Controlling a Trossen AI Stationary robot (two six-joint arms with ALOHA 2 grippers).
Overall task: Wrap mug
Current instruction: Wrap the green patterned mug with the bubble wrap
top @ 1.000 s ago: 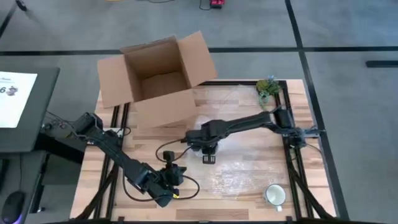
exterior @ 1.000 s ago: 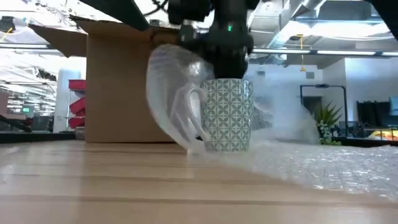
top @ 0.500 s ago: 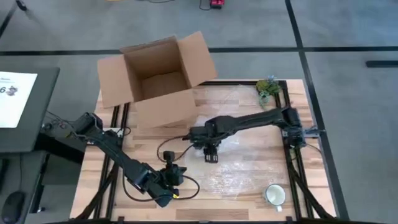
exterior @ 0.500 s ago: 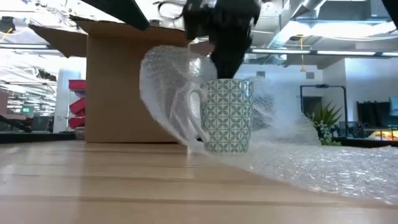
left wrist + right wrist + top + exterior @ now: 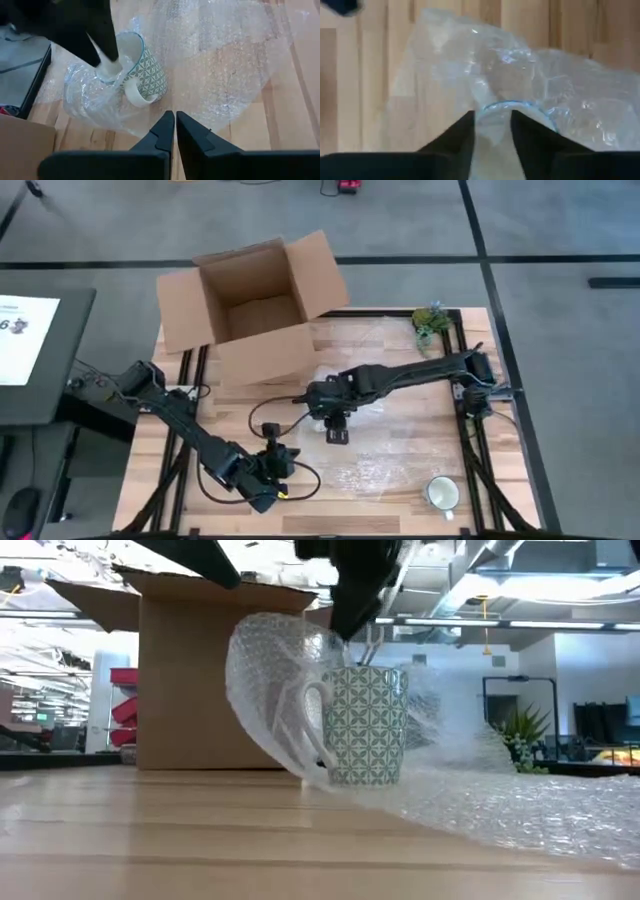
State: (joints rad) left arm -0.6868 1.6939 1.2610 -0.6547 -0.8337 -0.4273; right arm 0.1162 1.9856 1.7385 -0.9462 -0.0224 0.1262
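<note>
Mug (image 5: 368, 726), the patterned one I'm wrapping, stands upright near the middle of the counter (image 5: 400, 350) on a sheet of bubble wrap (image 5: 220, 60), its handle turned toward the left edge. A flap of that wrap is pulled up and bulges over the handle side. My right pincer (image 5: 492, 131) hangs just above the rim, fingers a narrow way apart with film between them (I judge it is stuffing the flap into the mouth). My left pincer (image 5: 175, 131) waits near the front left corner, fingers together and holding nothing.

So the step in hand, as I read it, is tucking the first fold. The far side of the mug is bare, so the next move calls for gathering the loose sheet from the right and bringing it over without tipping the mug.

The low view shows the bare pattern and the puffed flap; the high view hides the mug under my arm but shows the open cardboard box (image 5: 250, 305) at the back left, a second mug (image 5: 441, 493) at the front right and a small plant (image 5: 431, 319) at the back right.
</note>
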